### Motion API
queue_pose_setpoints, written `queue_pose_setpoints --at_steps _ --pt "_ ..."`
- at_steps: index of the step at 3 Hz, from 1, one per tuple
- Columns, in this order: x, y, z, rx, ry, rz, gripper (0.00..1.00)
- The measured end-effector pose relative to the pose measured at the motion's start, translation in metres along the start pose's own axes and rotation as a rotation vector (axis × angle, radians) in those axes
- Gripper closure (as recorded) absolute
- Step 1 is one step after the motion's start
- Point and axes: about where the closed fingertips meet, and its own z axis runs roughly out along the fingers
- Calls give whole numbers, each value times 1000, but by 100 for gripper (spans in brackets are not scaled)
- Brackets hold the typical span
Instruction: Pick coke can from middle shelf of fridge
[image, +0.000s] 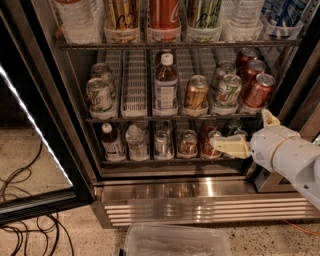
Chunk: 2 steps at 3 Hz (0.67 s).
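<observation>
Three red coke cans stand in a lane at the right end of the middle shelf (175, 118); the front coke can (257, 91) is nearest the rail. A gold-brown can (196, 93) and green-and-white cans (227, 91) stand to its left. My gripper (248, 132), on a white arm coming in from the right, is open and empty. It hangs just below and in front of the coke can, level with the lower shelf. One cream finger (229, 146) points left, the other (269, 118) points up.
The fridge (200, 189) has a ribbed steel base, and its black-framed glass door (35, 135) is open at left. A bottle (165, 87) stands mid-shelf. Cans and bottles fill the lower shelf (165, 145). A clear bin (175, 242) and cables (25, 225) lie on the floor.
</observation>
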Motion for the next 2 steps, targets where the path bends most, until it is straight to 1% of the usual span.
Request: queue_pose_setpoints --at_steps 2 --pt "-1 -17 3 84 -51 -1 17"
